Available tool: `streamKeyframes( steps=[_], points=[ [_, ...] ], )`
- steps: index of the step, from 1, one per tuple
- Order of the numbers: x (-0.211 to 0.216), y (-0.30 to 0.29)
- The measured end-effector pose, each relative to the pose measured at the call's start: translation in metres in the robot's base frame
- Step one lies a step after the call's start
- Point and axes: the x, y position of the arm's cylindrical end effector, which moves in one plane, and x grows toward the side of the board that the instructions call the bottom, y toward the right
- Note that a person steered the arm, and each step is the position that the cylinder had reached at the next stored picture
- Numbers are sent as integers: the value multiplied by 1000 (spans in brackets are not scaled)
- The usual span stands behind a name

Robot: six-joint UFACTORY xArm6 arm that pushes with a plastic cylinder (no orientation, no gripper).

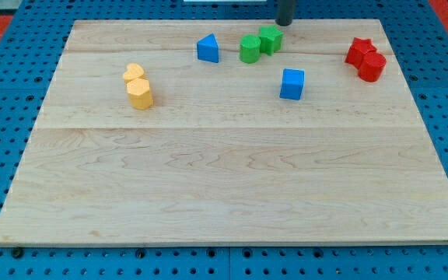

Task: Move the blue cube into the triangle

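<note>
The blue cube (292, 84) lies right of the board's middle, in the upper half. The blue triangle block (208, 49) lies near the view's top, left of the cube. My tip (285, 22) is at the board's top edge, just above and right of the two green blocks and well above the blue cube. It touches no block.
Two green blocks (250, 49) (270, 39) lie touching between the triangle and my tip. Two red blocks (358, 50) (372, 66) lie touching at the upper right. Two yellow blocks (134, 74) (140, 93) lie touching at the left. The wooden board (232, 187) rests on a blue pegboard.
</note>
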Motion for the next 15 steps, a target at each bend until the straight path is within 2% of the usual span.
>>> streamKeyframes(
  steps=[2,3,4,5,6,7,8,9,10,11,12,14,15],
  points=[
    [58,-94],
    [116,-97],
    [159,-31],
    [207,-43],
    [249,55],
    [213,105],
    [183,40],
    [177,-47],
    [181,-61],
    [205,-20],
    [163,-25],
    [105,-117],
    [116,-110]
  ],
)
